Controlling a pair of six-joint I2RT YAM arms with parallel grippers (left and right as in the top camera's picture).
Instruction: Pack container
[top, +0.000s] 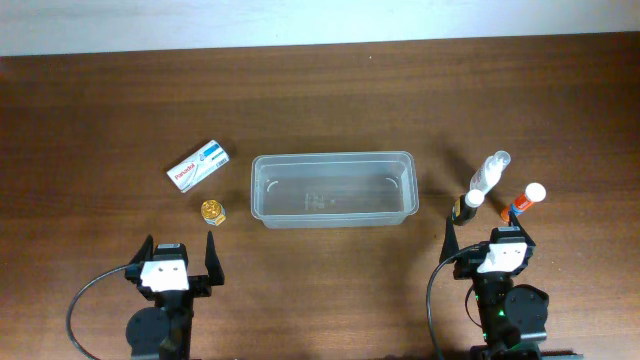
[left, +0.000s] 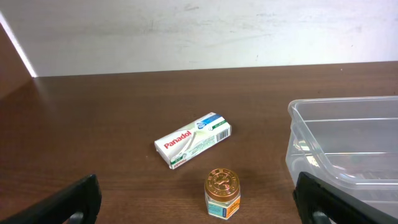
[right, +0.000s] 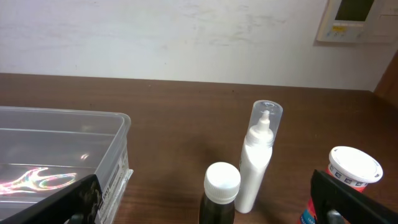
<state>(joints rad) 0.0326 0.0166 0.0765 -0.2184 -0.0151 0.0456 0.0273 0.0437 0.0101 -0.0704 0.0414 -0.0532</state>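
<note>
Fingers wide apart on left gripper and right gripper, so drop squarely over small gold-lidded jar left of clear rectangular plastic tub.

One container, box, jar — three bottles

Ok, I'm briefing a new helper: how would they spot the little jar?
Find the clear container mid-table. Just off its left end sit two items; the jar is the short, upright one with a gold lid, unlike the flat white Panadol box.
</note>
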